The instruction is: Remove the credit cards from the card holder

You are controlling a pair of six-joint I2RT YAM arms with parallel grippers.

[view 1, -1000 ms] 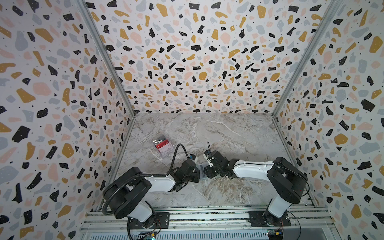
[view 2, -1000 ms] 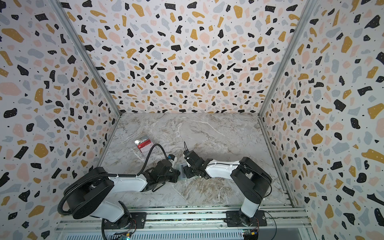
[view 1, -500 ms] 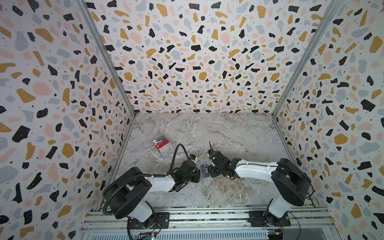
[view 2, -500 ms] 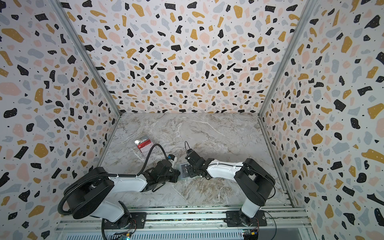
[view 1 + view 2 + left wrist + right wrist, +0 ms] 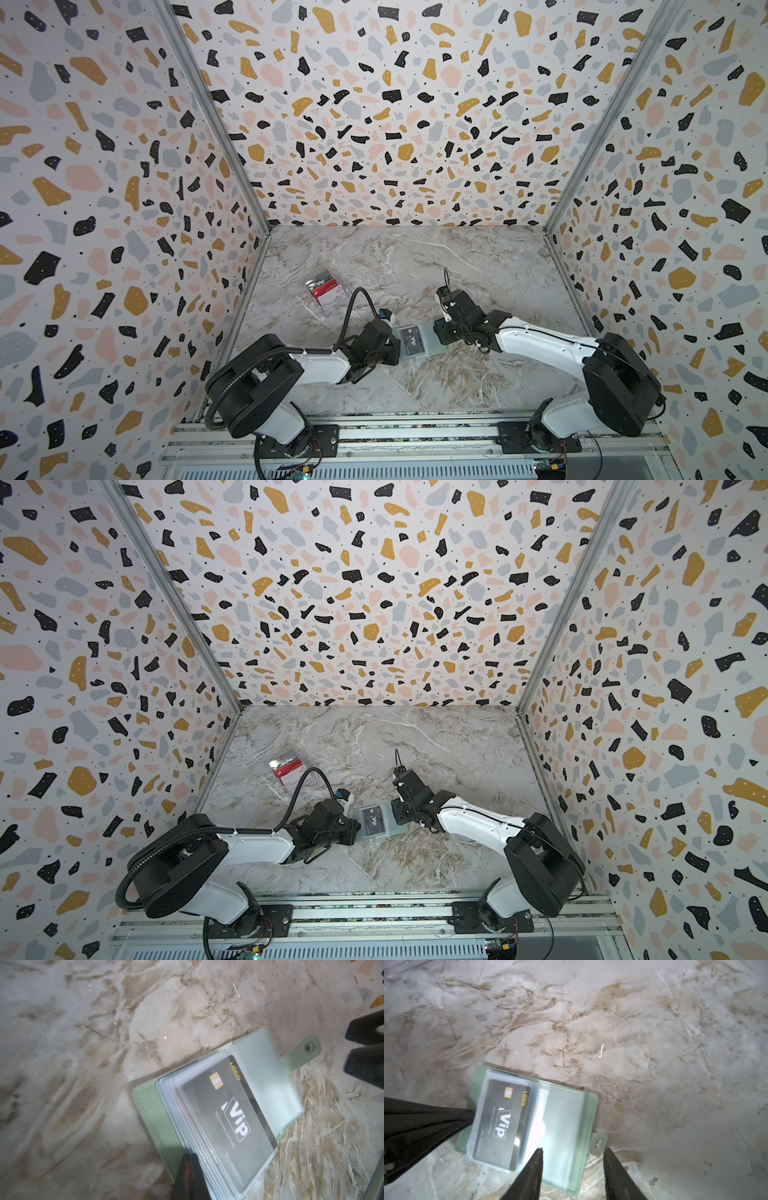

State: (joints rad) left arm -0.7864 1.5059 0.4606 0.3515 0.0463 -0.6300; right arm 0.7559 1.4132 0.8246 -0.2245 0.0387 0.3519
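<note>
As my right pincer (image 5: 573,1149) draws back toward the snap tab (image 5: 599,1142), jaws apart and empty, the mint card holder (image 5: 419,341) comes into plain view. It lies spread open on the bench (image 5: 457,266) between both arms. My left pincer (image 5: 472,1113), closed tight, presses its tip at the cover opposite the snap. The dark grey card (image 5: 228,1118) sits in the top clear sleeve, so it is not out yet; I judge the pull comes next. The white-pink card is already out, lying at the back left of the bench. Whether the left tip pins cover or sleeves I cannot tell.
</note>
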